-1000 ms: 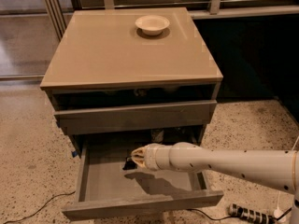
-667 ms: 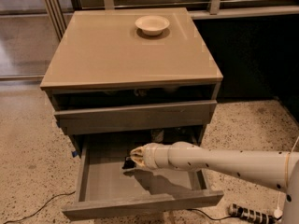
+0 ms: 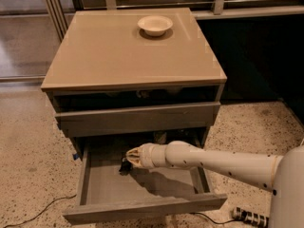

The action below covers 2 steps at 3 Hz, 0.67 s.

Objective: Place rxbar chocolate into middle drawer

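The drawer (image 3: 142, 191) stands pulled out, and the chocolate bar (image 3: 124, 167) is inside its walls, a small dark shape low over the grey floor near the back left; whether it lies on the floor or hangs just above it I cannot tell; the carrying looks nearly done, with letting go and pulling back left to do. The arm (image 3: 213, 163) reaches in from the right, stretched almost level; the gripper (image 3: 128, 162) sits at the bar, and it still clasps the bar.
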Motion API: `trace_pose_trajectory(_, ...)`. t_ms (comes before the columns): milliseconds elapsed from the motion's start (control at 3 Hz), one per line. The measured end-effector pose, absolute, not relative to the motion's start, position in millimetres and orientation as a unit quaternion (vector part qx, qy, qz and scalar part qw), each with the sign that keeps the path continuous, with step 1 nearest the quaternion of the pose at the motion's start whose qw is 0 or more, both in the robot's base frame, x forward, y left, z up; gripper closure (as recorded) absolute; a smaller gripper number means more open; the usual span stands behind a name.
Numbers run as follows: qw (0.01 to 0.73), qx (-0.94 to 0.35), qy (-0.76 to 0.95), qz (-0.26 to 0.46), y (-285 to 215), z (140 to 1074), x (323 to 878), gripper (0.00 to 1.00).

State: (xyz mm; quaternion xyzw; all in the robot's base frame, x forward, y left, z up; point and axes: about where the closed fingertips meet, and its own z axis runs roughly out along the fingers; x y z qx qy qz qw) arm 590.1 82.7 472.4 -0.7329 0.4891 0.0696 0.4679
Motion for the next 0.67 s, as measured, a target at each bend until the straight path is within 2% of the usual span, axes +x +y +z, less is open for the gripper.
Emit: trace_pose_trajectory(667,0.458,-0.751,0.468,0.087,87.0,457.5,593.7,1.00)
